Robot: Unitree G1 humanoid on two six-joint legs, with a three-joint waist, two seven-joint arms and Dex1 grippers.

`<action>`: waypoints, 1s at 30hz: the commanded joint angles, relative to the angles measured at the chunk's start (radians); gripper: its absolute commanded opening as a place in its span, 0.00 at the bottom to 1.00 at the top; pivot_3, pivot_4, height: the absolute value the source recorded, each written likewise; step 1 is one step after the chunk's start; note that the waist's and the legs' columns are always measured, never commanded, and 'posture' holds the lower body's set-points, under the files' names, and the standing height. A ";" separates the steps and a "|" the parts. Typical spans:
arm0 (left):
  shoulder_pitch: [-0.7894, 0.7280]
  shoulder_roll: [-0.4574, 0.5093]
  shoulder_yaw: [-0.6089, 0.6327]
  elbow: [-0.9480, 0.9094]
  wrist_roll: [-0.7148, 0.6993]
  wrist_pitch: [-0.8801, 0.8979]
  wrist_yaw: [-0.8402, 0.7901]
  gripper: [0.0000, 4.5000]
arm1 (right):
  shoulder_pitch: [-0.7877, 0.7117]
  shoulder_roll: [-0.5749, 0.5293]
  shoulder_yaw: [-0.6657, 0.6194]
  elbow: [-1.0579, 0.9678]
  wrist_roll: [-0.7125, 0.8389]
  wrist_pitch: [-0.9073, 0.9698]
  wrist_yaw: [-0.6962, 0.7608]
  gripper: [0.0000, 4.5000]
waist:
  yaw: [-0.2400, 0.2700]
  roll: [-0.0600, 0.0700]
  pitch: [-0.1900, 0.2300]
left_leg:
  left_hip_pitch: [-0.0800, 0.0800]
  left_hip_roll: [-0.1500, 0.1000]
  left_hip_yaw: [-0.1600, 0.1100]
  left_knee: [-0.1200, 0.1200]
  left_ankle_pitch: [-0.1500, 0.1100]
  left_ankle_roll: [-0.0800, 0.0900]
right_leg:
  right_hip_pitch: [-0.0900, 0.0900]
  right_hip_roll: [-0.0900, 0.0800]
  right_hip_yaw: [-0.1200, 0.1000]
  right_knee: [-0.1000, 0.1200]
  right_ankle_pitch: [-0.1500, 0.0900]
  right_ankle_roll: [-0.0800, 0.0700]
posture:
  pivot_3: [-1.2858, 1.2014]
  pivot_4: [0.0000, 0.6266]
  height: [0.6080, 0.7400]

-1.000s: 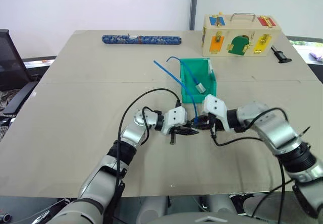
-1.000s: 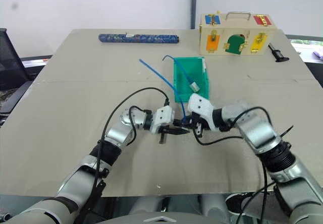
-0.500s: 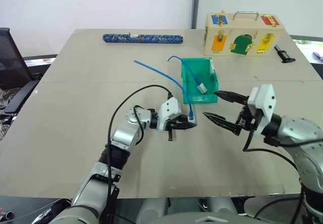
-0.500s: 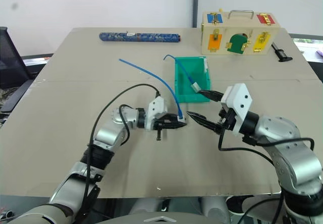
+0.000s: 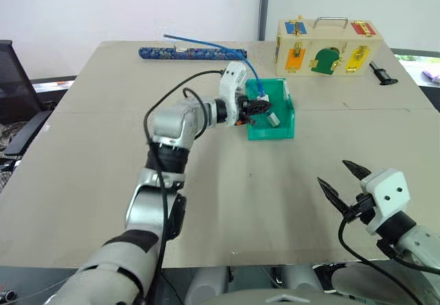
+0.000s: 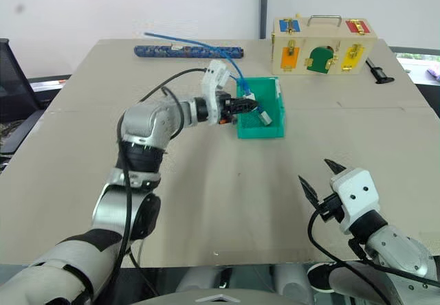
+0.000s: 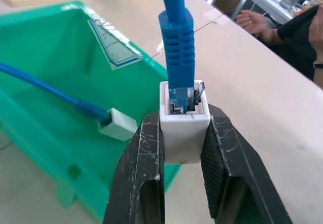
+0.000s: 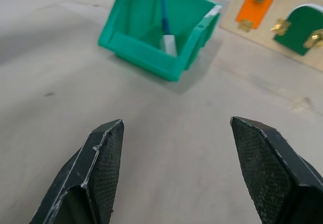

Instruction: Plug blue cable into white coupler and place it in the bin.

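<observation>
Two black fingers of the left gripper [image 7: 181, 148] pinched on the white coupler [image 7: 184, 125], blue cable [image 7: 174, 42] already seated in its socket, plug end sunk into the dark hole. In the head views, upper centre of frame: same gripper [image 5: 258, 106] held over the near-left rim of the bin [image 5: 282, 132], cable [image 5: 206, 44] trailing up and back toward the upper left, past a dark patterned roll [image 5: 192, 54] on the table. Inside the bin, another blue cord tipped with a pale block [image 7: 117, 125], lying on the floor of the tray. Lower right of frame: right gripper [image 5: 344, 185] spread wide, holding nothing, well apart from the bin. Upper right: wooden latch box [image 5: 328, 47], untouched.

Plugging judged complete; placing step in hand. Next move likely calls for carrying the coupler further over the bin's opening, lowering, then releasing, with the long trailing cable apt to catch on the rim or drag the coupler back out
</observation>
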 commanded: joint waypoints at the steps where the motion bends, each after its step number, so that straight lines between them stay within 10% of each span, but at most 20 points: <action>1: -0.143 -0.023 0.017 0.184 0.024 -0.035 0.025 0.32 | 0.001 0.014 -0.002 -0.039 -0.022 -0.041 -0.027 0.74 | 0.000 0.000 0.000 | 0.000 0.000 0.000 0.000 0.000 0.000 | 0.000 0.000 0.000 -0.001 0.000 0.000 | 0.52 0.24 1.00; 8: -0.278 0.002 0.046 0.307 0.015 0.032 0.014 0.99 | 0.027 0.036 0.031 -0.048 -0.051 -0.075 -0.040 0.74 | -0.005 0.000 0.001 | -0.001 0.000 0.002 -0.003 0.000 0.000 | -0.002 0.000 0.001 -0.002 0.000 0.000 | 0.52 0.24 1.00; 14: -0.126 0.096 0.065 -0.030 -0.052 0.171 -0.007 0.99 | -0.022 0.034 0.029 -0.008 -0.031 -0.086 -0.025 0.74 | -0.009 0.001 0.003 | -0.001 0.002 0.001 -0.003 0.000 -0.001 | -0.003 0.000 0.003 -0.002 0.000 0.000 | 0.52 0.24 1.00; 20: 0.309 0.167 0.115 -0.530 -0.094 -0.139 -0.096 0.99 | -0.110 -0.015 -0.001 0.080 0.013 -0.095 0.044 0.74 | -0.002 0.002 0.003 | 0.000 0.004 0.003 -0.004 0.003 -0.005 | -0.003 -0.001 0.007 -0.001 0.003 -0.005 | 0.52 0.24 1.00; 30: 0.959 0.339 0.200 -0.828 -0.076 -0.463 -0.199 0.99 | -0.147 -0.134 -0.138 0.253 0.136 -0.141 0.225 0.74 | 0.011 0.003 0.003 | 0.000 0.004 0.005 -0.004 0.000 0.000 | -0.003 -0.002 0.007 -0.004 0.003 -0.005 | 0.52 0.24 1.00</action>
